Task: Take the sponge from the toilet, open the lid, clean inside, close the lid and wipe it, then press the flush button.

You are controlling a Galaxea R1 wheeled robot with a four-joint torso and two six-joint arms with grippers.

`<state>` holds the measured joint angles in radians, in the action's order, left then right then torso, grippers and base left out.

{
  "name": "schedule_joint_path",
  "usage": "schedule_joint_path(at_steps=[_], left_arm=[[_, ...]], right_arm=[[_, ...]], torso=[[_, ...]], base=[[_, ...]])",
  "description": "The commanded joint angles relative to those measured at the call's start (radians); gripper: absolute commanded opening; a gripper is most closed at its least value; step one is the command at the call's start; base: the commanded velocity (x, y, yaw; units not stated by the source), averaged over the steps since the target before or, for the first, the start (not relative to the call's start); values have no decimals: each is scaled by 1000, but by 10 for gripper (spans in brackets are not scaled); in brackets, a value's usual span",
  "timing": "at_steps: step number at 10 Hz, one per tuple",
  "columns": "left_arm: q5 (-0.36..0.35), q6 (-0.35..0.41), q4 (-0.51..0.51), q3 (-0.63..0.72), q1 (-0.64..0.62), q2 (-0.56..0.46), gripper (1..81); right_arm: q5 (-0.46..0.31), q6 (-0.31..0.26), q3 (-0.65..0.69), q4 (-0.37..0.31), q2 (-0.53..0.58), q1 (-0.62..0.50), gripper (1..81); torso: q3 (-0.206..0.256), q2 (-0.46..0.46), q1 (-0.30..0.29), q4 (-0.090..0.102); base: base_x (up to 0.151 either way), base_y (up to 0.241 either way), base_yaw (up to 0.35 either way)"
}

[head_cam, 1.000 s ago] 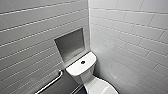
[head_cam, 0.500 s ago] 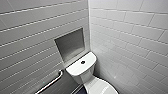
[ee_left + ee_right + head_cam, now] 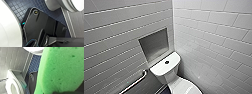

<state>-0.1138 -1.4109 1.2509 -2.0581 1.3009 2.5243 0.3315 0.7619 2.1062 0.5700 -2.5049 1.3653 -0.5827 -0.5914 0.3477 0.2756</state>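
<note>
Green sponge (image 3: 60, 72) aloft; toilet (image 3: 165, 67) tight in corner (image 3: 173, 30) w/ rail (image 3: 134, 83) alongside.

No lettering to read anywhere: the white glossy ceramic toilet (image 3: 161, 68) is plain, the bright green soft sponge (image 3: 60, 72) unmarked, the pale grey wall tiles (image 3: 214, 30) bare.

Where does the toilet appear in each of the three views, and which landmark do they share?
Head view: the toilet stands low in the middle, in the corner of the walls.
Left wrist view: its white rounded bowl lies beyond the robot's dark plate, beside the wall.
Right wrist view: a white curved edge, probably the bowl, shows past the green sponge.
Shared landmark: the white tiled wall.
</note>
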Motion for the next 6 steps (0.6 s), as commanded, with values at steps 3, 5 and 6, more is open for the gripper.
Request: schedule_joint_path(at_steps=[3, 5, 6], left_arm=[[23, 4, 27, -103, -15, 50, 811], [23, 4, 27, -108, -5, 50, 811], [23, 4, 27, -109, -5, 55, 811]], right_arm=[[-17, -41, -3, -107, 67, 119, 10], [-15, -414, -17, -462, 55, 157, 10], [-54, -533, -26, -574, 48, 154, 10]], torso=[[0, 0, 0, 0], [0, 0, 0, 0], [1, 0, 0, 0]], base=[[0, 0, 0], [0, 0, 0], [0, 0, 0]])
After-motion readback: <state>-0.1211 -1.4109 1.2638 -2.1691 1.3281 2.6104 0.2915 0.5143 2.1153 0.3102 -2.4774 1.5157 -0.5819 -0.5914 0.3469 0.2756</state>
